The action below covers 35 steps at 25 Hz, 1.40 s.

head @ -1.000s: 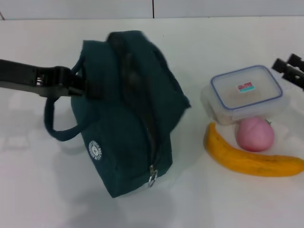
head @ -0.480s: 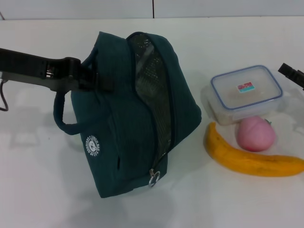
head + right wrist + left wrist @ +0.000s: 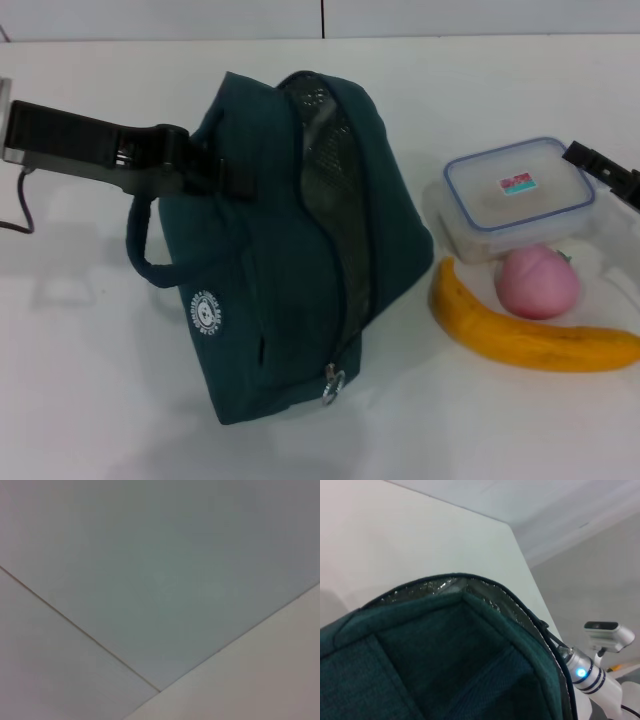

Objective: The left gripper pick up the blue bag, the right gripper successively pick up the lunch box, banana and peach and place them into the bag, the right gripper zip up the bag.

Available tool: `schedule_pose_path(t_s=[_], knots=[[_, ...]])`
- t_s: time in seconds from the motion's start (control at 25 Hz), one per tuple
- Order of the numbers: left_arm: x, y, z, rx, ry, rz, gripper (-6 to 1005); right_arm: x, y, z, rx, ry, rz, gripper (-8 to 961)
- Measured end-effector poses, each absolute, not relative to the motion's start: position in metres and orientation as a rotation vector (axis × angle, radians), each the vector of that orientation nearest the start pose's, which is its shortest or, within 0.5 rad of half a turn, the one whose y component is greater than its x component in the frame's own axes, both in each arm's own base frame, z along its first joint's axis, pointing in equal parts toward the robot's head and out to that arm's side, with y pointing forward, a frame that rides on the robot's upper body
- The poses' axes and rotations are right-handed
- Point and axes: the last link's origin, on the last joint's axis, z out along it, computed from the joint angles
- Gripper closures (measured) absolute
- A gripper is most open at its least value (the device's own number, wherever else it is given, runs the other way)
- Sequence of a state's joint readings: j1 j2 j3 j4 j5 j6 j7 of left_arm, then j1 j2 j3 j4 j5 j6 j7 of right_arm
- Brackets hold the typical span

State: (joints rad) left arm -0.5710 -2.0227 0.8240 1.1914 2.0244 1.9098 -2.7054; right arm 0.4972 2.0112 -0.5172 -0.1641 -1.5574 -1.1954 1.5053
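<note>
I hold the blue bag [image 3: 290, 250] tilted on the table [image 3: 80, 400], its zip open and foil lining showing. The left gripper [image 3: 205, 172] is clamped on one upper handle. The lunch box [image 3: 518, 195], peach [image 3: 538, 283] and banana [image 3: 525, 335] lie beside the bag, untouched. The right gripper [image 3: 603, 170] sits at the lunch box's far edge; I cannot tell its finger state. Risk, in my judgement: the mouth sags narrow, so the lunch box could catch on the rim. Only the left wrist view shows the lining [image 3: 440, 586] up close; the right wrist view shows no task object.
</note>
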Motion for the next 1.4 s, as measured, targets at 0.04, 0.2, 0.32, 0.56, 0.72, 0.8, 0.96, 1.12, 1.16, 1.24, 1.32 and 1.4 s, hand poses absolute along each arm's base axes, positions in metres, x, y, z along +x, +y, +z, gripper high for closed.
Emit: schedule_pose_path(t_s=[0.04, 0.2, 0.32, 0.56, 0.72, 0.8, 0.96, 1.12, 1.16, 1.24, 1.32, 1.4], knots=[[-0.183, 0.329, 0.076, -2.645, -1.761, -0.464, 958, 0.332, 0.338, -0.005, -1.843, 1.445, 1.103, 84], [-0.183, 0.33, 0.074, -2.654, -1.764, -0.465, 958, 0.33, 0.34, -0.006, -1.84, 1.473, 1.119, 84], [-0.184, 0.33, 0.073, -2.656, -1.767, -0.466, 958, 0.328, 0.342, -0.006, -1.839, 1.486, 1.128, 84], [-0.184, 0.331, 0.073, -2.66, -1.762, -0.467, 958, 0.325, 0.344, -0.007, -1.829, 1.517, 1.149, 85], [-0.185, 0.33, 0.073, -2.658, -1.767, -0.467, 958, 0.321, 0.343, -0.008, -1.827, 1.559, 1.184, 85], [-0.185, 0.33, 0.073, -2.657, -1.769, -0.467, 958, 0.318, 0.341, -0.008, -1.832, 1.582, 1.21, 85], [-0.185, 0.33, 0.073, -2.659, -1.771, -0.467, 958, 0.312, 0.338, -0.006, -1.842, 1.617, 1.279, 85], [-0.185, 0.329, 0.072, -2.661, -1.772, -0.469, 958, 0.309, 0.337, -0.005, -1.839, 1.636, 1.314, 85], [-0.185, 0.329, 0.072, -2.661, -1.772, -0.469, 958, 0.309, 0.337, -0.005, -1.837, 1.641, 1.317, 85], [-0.185, 0.329, 0.071, -2.663, -1.773, -0.469, 958, 0.308, 0.337, -0.007, -1.834, 1.653, 1.323, 85], [-0.185, 0.329, 0.071, -2.665, -1.773, -0.471, 958, 0.306, 0.337, -0.009, -1.834, 1.663, 1.328, 103], [-0.184, 0.329, 0.071, -2.667, -1.772, -0.478, 958, 0.303, 0.338, -0.011, -1.836, 1.675, 1.336, 139]])
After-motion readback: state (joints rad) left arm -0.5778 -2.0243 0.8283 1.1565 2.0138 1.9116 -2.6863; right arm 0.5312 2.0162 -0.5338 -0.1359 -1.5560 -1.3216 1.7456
